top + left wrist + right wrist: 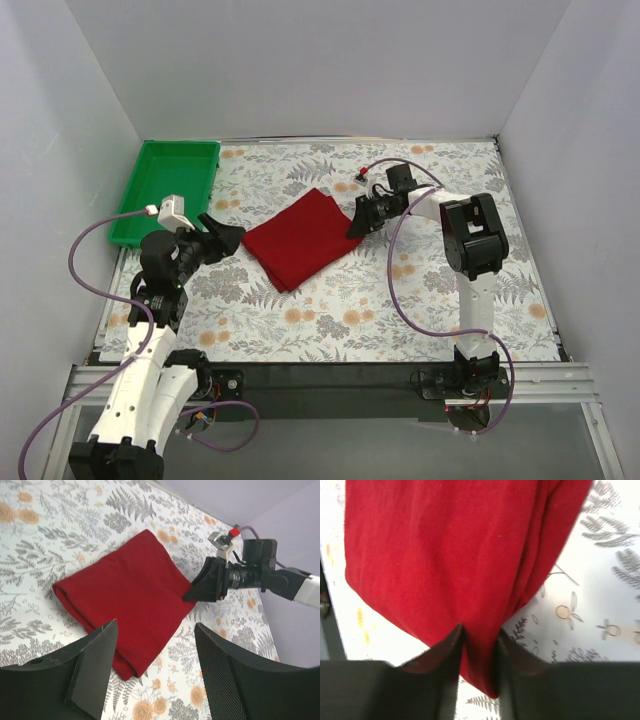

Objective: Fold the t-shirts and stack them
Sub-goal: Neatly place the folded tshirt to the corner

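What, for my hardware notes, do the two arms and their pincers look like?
The left arm and right arm have white links and black joint housings; a purple cable loops along each. The left pincer and right pincer have black, wedge-shaped fingers. A small white block tops the left wrist.

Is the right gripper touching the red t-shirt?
Touching. The right wrist view shows the right gripper pinching the edge of the t-shirt, with cloth puckered between its fingers.
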`<action>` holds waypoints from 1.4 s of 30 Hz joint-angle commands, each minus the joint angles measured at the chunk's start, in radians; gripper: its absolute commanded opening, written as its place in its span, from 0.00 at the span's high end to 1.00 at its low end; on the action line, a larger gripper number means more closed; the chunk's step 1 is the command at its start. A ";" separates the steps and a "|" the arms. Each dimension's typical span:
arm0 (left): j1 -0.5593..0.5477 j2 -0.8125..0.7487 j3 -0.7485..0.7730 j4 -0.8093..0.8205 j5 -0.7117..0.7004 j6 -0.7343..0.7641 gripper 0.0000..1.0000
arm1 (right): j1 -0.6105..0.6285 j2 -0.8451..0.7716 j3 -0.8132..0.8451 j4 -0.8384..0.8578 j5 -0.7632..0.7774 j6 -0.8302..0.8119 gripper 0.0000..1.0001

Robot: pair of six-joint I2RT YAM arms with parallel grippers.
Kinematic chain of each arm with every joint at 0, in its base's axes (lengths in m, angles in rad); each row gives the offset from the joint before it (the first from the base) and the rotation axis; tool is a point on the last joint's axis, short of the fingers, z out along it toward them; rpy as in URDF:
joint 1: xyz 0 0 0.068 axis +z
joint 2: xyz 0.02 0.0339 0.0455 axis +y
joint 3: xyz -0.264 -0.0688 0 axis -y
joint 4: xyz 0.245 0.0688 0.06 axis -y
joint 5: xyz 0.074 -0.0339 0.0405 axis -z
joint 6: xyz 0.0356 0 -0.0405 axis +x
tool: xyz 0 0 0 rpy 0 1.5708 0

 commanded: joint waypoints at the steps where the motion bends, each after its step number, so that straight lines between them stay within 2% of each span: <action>1: 0.008 -0.024 -0.035 -0.060 0.045 0.008 0.41 | 0.012 0.058 0.007 -0.107 0.013 0.000 0.75; 2: 0.008 -0.028 -0.037 -0.060 0.049 0.007 0.41 | 0.012 0.050 0.006 -0.107 0.010 -0.002 0.85; 5: 0.008 -0.036 -0.035 -0.065 0.064 0.008 0.41 | -0.006 0.007 -0.012 -0.107 0.010 -0.011 0.99; 13: 0.008 -0.057 -0.043 -0.074 0.101 0.017 0.41 | -0.186 -0.143 -0.112 -0.115 0.079 -0.083 0.99; 20: 0.008 -0.071 -0.069 -0.056 0.153 0.011 0.41 | -0.474 -0.261 -0.224 -0.173 0.156 -0.227 0.99; 26: 0.008 -0.071 -0.098 -0.027 0.191 -0.003 0.41 | -0.660 -0.295 -0.229 -0.187 0.239 -0.309 0.99; 30: 0.008 -0.065 -0.101 -0.017 0.200 -0.004 0.41 | -0.734 -0.298 -0.201 -0.176 0.331 -0.315 0.99; 35: 0.008 -0.058 -0.109 -0.002 0.216 -0.003 0.41 | -0.810 -0.294 -0.154 -0.171 0.340 -0.307 0.99; 42: 0.008 -0.048 -0.111 0.013 0.230 0.001 0.41 | -0.827 -0.304 -0.126 -0.171 0.412 -0.333 0.98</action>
